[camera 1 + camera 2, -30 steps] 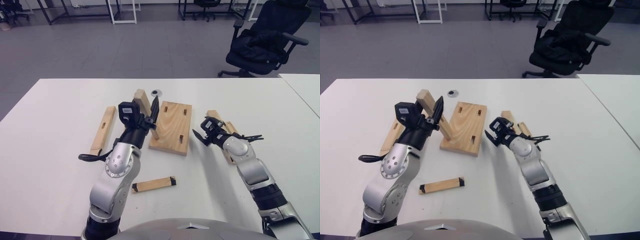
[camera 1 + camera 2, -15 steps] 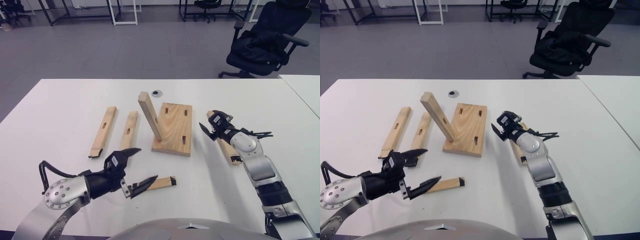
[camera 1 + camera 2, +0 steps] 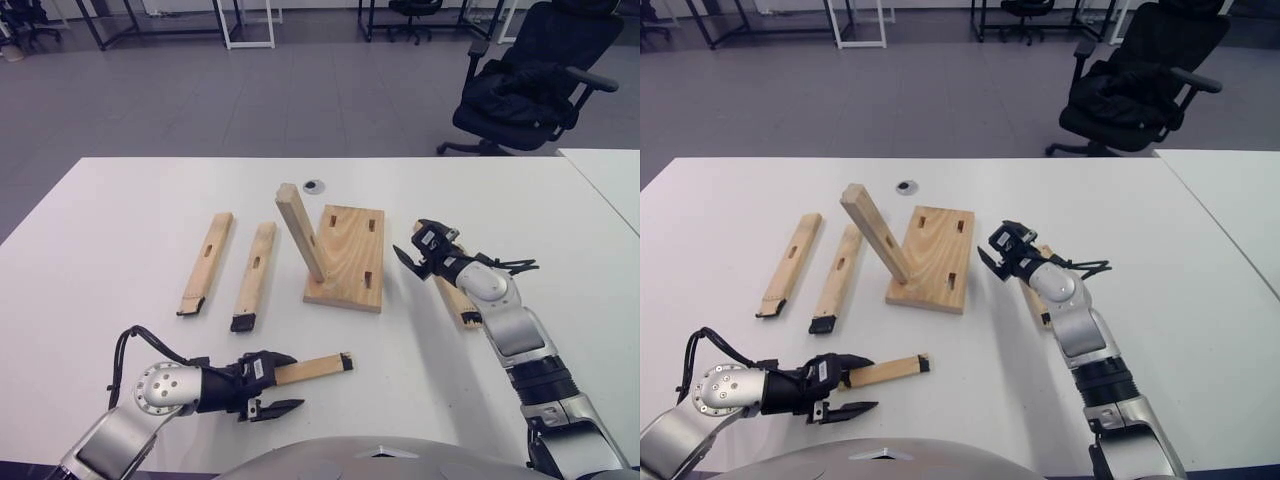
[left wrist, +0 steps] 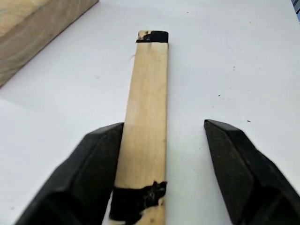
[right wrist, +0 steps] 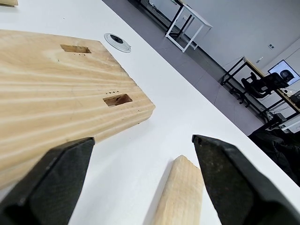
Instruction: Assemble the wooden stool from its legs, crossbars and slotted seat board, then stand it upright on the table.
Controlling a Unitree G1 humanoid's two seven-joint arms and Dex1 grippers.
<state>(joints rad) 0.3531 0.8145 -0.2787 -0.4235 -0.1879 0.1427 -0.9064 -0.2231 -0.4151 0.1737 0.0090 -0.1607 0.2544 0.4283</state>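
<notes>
The slotted seat board (image 3: 348, 256) lies flat at mid-table, and one leg (image 3: 300, 232) stands slanted in a slot at its left side. Two more legs (image 3: 207, 262) (image 3: 255, 272) lie flat to its left. A short crossbar (image 3: 318, 366) with black ends lies near the front edge. My left gripper (image 3: 285, 382) is open, and the crossbar (image 4: 146, 93) end lies between its fingers (image 4: 96, 168). My right gripper (image 3: 420, 252) hovers open just right of the seat board (image 5: 51, 98), above another wooden piece (image 5: 180, 199).
A round cable grommet (image 3: 314, 185) is set in the white table (image 3: 120, 220) behind the seat board. An office chair (image 3: 530, 80) stands on the floor beyond the table's far right. A second table (image 3: 610, 185) adjoins on the right.
My left gripper let go of the leg, which now stands in the seat board, and dropped to the front, closing in around the short crossbar's end. The right gripper drew back slightly rightward.
</notes>
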